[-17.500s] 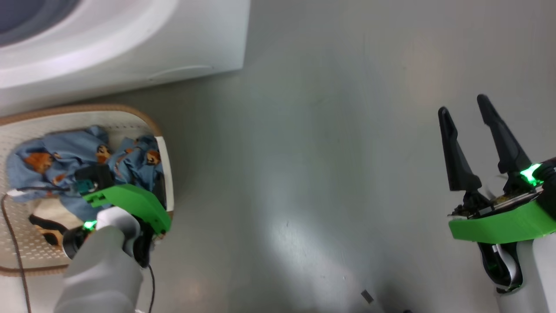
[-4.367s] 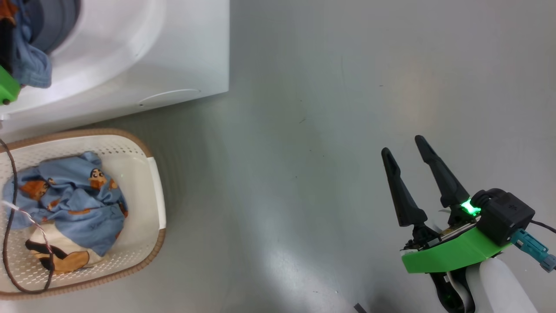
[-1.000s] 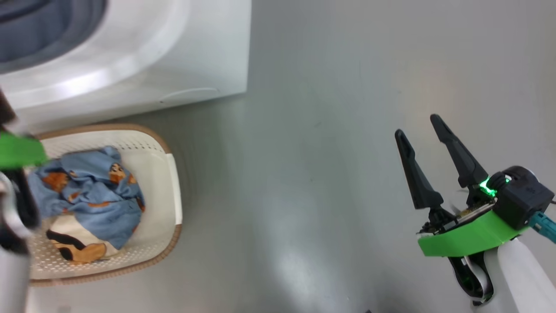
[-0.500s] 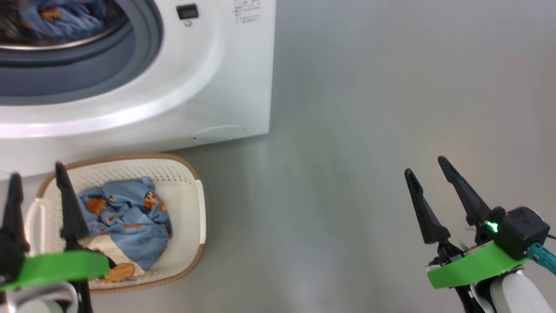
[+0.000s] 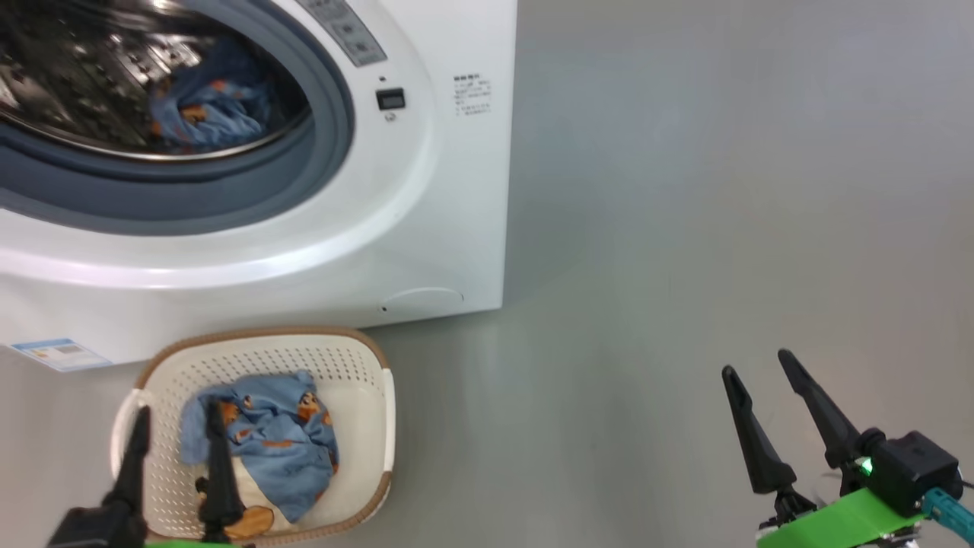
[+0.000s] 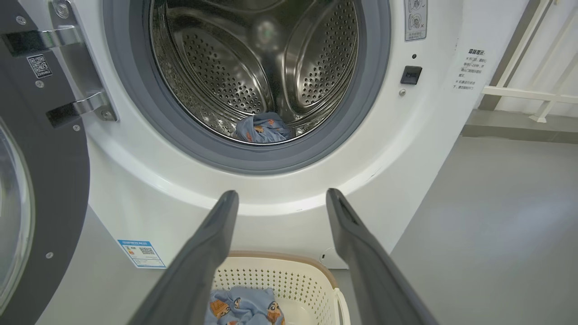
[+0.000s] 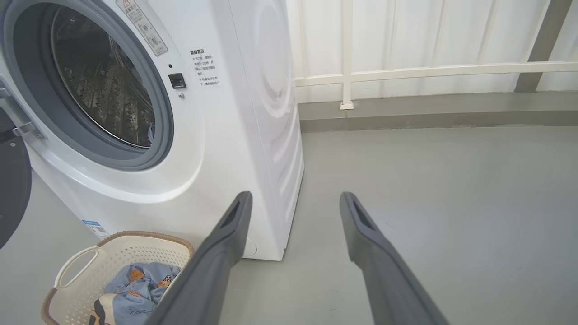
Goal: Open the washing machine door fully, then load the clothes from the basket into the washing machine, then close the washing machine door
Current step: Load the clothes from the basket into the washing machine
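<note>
- The washing machine door [image 6: 49, 180] stands swung out to the left of the opening in the left wrist view, so I judge that the first step is done.
- The loading seems to be in the middle. A blue garment [image 6: 264, 128] lies at the bottom of the steel drum [image 6: 216, 58], behind the grey seal [image 6: 135, 113].
- The other clothes [image 5: 281, 449] are a crumpled blue bundle with orange and cream figures. They lie in the basket [image 5: 365, 358], which stands on the floor just in front of the washing machine [image 5: 434, 190], below the opening.
- The left claw [image 5: 178, 415] is wide and holds nothing. It hangs over the basket, and its fingers point toward the front of the machine.
- The right claw [image 5: 756, 364] is also wide and empty. It is well apart from the basket, over bare floor on the right side.
- By my judgement three things are left: to take the bundle out of the basket, to put it into the drum, and then to close the door.
- The floor [image 5: 685, 190] is smooth and grey with a soft shine. No table is used here; the basket and the machine both stand directly on the floor.
- The right wrist view shows a pale wall with a white railing [image 7: 406, 70] behind the machine. A small blue sticker [image 5: 57, 354] sits low on the machine's front.
</note>
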Motion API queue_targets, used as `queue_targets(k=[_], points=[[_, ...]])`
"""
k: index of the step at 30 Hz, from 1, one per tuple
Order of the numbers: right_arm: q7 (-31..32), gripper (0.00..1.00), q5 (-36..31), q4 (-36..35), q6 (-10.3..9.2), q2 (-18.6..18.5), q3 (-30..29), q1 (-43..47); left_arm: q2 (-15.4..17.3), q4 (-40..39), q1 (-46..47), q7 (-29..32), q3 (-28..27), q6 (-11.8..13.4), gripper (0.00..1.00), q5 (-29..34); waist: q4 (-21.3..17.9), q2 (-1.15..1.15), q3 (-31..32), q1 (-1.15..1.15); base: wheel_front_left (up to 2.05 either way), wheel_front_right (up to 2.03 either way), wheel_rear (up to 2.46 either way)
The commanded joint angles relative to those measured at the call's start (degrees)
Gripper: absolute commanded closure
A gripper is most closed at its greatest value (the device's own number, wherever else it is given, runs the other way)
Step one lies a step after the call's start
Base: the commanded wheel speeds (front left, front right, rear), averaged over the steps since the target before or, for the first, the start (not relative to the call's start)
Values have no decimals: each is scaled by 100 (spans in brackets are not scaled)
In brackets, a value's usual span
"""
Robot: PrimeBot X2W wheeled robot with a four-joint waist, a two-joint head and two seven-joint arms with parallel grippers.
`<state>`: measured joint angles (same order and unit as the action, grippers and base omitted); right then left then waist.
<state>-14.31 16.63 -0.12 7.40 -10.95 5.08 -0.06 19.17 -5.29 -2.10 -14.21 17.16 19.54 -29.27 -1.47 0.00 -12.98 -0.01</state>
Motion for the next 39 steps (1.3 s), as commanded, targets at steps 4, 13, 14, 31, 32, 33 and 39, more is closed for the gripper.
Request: queue_targets(k=[4,13,14,31,32,33,39], points=[[-63,0,-102,-123,9,1,120,210,108,-112,-62,-30,-20,-154,0,65,139,0,450,1,0,0,0],[19,0,-172,-179,9,168,105,495,48,4,-285,-26,219,-210,0,116,147,0,829,1,0,0,0],[31,0,-181,-186,9,190,106,525,33,19,-299,-27,240,-216,0,116,149,0,866,1,0,0,0],[151,0,-278,-317,9,380,53,811,-46,252,-378,-47,391,-357,0,69,157,0,1193,1,0,0,0],[151,0,-279,-319,9,384,50,811,-46,263,-367,-48,399,-364,0,71,160,0,1198,1,0,0,0],[151,0,-280,-319,9,386,46,812,-45,272,-358,-48,406,-369,0,72,163,0,1200,1,0,0,0],[158,0,-283,-307,9,403,44,824,-50,308,-328,-47,429,-363,0,69,164,0,1229,1,0,0,0]])
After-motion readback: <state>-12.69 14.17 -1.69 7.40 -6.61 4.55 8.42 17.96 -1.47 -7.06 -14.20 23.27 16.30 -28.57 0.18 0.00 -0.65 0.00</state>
